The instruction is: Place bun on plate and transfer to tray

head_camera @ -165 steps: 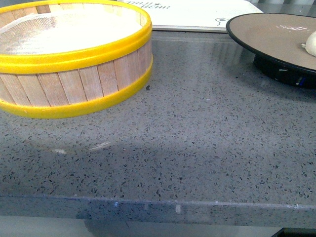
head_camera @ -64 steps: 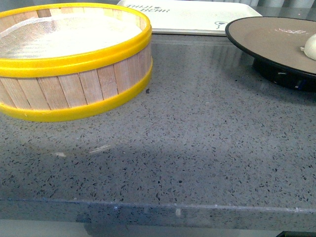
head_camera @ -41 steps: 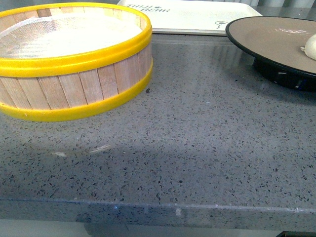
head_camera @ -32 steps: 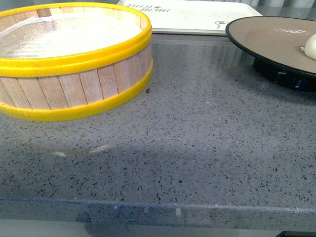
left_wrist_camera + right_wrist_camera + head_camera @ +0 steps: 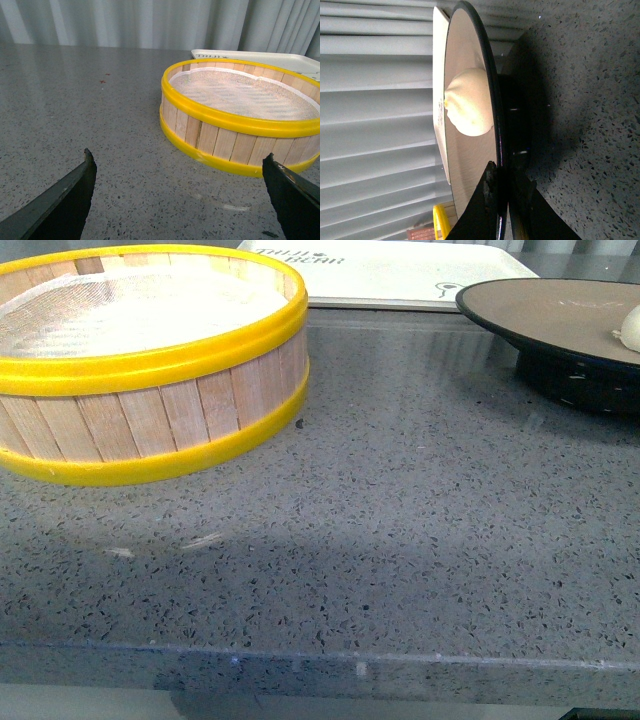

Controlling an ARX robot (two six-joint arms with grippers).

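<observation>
The right gripper (image 5: 504, 197) is clamped on the plate (image 5: 485, 75) rim, with the bun (image 5: 470, 102) loose just beyond its tips. Any tilt during the lift may roll it off. The left gripper (image 5: 179, 155) is wide open and empty.

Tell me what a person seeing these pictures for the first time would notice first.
The bright yellow-rimmed wooden steamer basket on the left of the grey counter catches the eye first; it is lined with white mesh and holds no food. On the right is the dark plate with the pale bun on it, and the right pincer grips its black rim. The cream tray lies behind both.
</observation>
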